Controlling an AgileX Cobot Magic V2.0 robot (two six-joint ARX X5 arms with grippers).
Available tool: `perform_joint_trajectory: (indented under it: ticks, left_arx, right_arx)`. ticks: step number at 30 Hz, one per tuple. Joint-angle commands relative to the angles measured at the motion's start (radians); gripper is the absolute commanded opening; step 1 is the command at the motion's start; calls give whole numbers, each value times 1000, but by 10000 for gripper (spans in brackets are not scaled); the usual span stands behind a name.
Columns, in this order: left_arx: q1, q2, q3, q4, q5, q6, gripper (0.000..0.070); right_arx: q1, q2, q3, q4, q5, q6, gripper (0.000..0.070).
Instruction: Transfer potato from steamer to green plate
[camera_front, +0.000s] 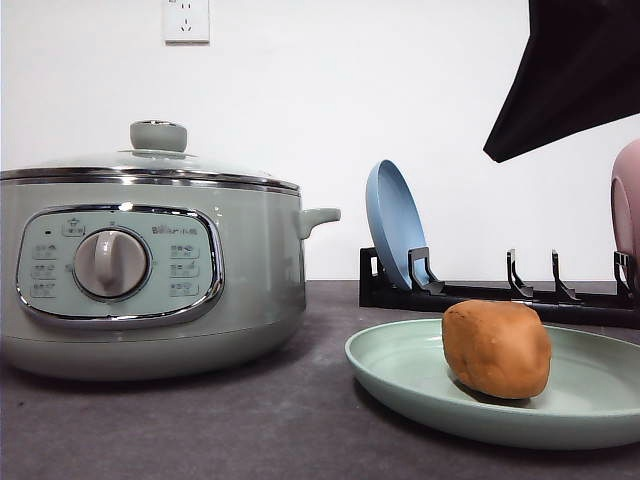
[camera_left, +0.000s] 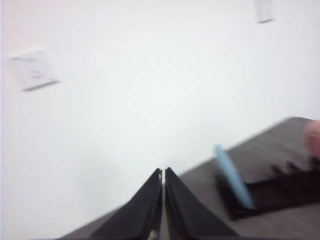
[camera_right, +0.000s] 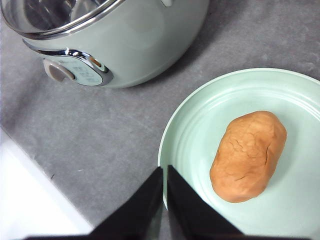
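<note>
The potato (camera_front: 497, 349) lies on its side on the green plate (camera_front: 400, 372), resting on the plate's flat inner part and clear of the rim; from the right wrist camera its orange-brown skin (camera_right: 248, 156) shows fine creases and it sits toward one side of the plate (camera_right: 190, 135). The plate rests on the dark grey table (camera_front: 200, 430), just beside the steamer (camera_front: 150, 260) but not touching it. The steamer stands upright with its glass lid (camera_front: 150, 160) on, its dial (camera_front: 110, 263) facing the front camera and a side handle (camera_front: 318, 217) pointing toward the plate. Behind the plate a black dish rack (camera_front: 500, 295) holds a blue plate (camera_front: 395, 225) on edge, and a pink plate (camera_front: 627, 210) stands at the rack's far end. A wall socket (camera_front: 186, 20) sits on the white wall above the steamer. The right gripper (camera_right: 164, 172) hovers above the table near the green plate's rim, its fingers pressed together and holding nothing. The left gripper (camera_left: 163, 175) is likewise pressed together and empty, pointing toward the wall; that view is blurred, but the blue plate (camera_left: 234, 177) and what seems to be the rack (camera_left: 280, 192) can be made out.
</note>
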Motion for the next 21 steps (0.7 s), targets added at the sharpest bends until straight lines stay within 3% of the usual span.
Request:
perform_joint_trajectory:
  ticks: [1, 4, 9, 13, 21]
  left_arx:
    - [22, -51, -91, 83, -16, 14, 0]
    - [54, -150, -266, 199, -54, 4, 0]
    - [87, -298, -524, 341, -187, -85, 0]
    - [98, -397, -682, 359, -238, -115, 0]
    - [104, -558, -937, 358, -245, -118, 0]
  right_arx:
    - [5, 6, 16, 6, 0, -12, 0]
    - [5, 6, 16, 6, 0, -12, 0]
    - [5, 6, 16, 6, 0, -12, 0]
    - [5, 6, 16, 6, 0, -12, 0]
    - [5, 6, 16, 6, 0, -12, 0]
